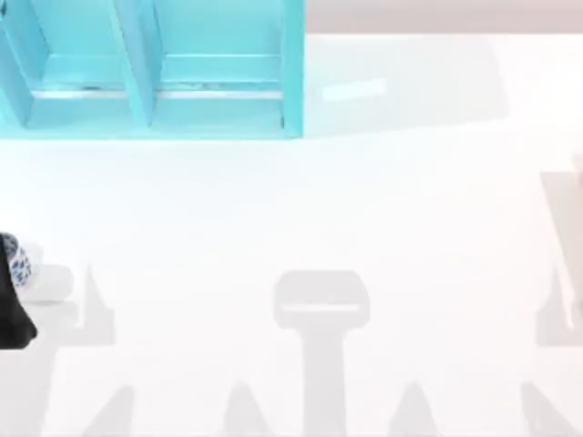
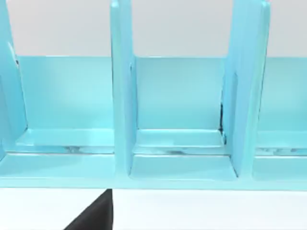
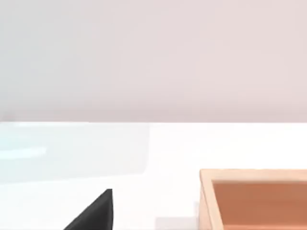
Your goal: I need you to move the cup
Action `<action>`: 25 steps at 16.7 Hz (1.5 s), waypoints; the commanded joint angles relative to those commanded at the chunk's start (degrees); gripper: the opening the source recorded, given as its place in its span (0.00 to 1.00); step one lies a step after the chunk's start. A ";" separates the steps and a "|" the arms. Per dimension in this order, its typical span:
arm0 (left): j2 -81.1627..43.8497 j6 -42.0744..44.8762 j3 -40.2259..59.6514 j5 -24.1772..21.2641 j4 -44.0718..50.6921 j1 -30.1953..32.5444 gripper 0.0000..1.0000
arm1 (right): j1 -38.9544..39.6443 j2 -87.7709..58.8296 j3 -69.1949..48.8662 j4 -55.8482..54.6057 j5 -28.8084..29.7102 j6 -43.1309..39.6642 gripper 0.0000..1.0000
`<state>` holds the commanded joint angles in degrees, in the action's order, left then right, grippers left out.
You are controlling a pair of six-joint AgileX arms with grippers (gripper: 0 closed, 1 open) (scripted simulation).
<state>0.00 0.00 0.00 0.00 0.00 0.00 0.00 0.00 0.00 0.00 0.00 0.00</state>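
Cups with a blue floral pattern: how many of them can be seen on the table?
1. The small rounded white cup with blue floral pattern sits at the table's far left edge in the top view, partly cut off, beside a black arm part. Others may lie outside the picture.

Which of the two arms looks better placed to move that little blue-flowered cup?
Probably the left. The cup sits at the table's far left edge, right against the dark left arm there.

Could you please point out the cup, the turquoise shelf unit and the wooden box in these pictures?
cup (image 1: 15, 261): top view, on its blue-patterned side at the table's left edge.
turquoise shelf unit (image 2: 123, 96): left wrist view, on an upright divider.
wooden box (image 3: 254, 174): right wrist view, on its near rim.
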 joint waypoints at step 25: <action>-97.64 1.83 79.80 0.03 67.56 -0.60 1.00 | 0.00 0.00 0.00 0.00 0.00 0.00 1.00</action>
<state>-97.64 1.83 79.80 0.03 67.56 -0.60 0.00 0.00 0.00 0.00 0.00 0.00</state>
